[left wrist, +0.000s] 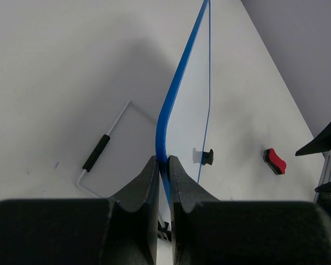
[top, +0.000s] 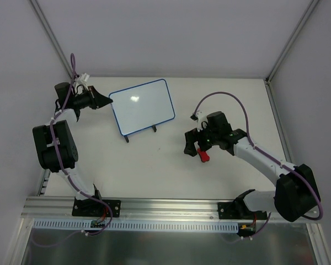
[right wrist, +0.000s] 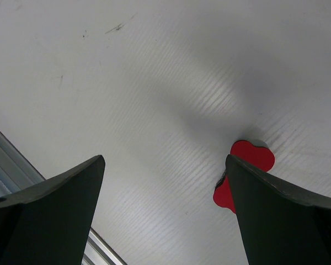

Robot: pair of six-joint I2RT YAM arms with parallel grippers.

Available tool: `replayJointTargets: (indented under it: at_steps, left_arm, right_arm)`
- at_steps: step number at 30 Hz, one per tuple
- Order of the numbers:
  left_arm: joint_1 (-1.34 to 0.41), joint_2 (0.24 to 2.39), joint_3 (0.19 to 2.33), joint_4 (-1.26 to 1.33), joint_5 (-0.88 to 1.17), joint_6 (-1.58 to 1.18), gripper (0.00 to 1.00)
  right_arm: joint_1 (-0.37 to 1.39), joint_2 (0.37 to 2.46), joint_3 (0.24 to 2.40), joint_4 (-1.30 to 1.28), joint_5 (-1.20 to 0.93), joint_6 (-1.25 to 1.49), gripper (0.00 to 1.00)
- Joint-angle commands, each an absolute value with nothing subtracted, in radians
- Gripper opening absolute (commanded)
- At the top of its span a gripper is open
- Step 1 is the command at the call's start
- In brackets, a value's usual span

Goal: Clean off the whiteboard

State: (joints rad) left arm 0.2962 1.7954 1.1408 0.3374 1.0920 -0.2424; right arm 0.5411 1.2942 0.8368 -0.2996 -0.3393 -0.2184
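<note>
Left claw pinched shut on the whiteboard at its left blue rim, steadying it at the table's far left. Board tilts on its black feet. Face is white with one glare spot, no marks I can make out. Right claw spread wide above the red eraser, which sits off-centre by one finger. Step: fetching the eraser. Next: centre, lower, close.
</note>
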Motion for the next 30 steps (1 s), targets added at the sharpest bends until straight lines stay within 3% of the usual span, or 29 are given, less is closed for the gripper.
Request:
replayJointTargets:
  at_steps: [1,15,30]
  left_arm:
    - [0.324,1.73,1.14,0.39,1.094,-0.16,0.0]
    - [0.342,1.706,1.152,0.405,1.066,-0.08,0.0]
    - [0.356,1.64,0.965,0.446,1.005,0.015,0.0]
  right_arm:
    - [0.545,1.298,0.87,-0.288,-0.36,-0.238,0.96]
    - [0.546,1.287,0.867,-0.302,-0.367,-0.241,0.97]
    - [0.546,1.296,0.876,-0.308,-0.367,-0.241,0.97]
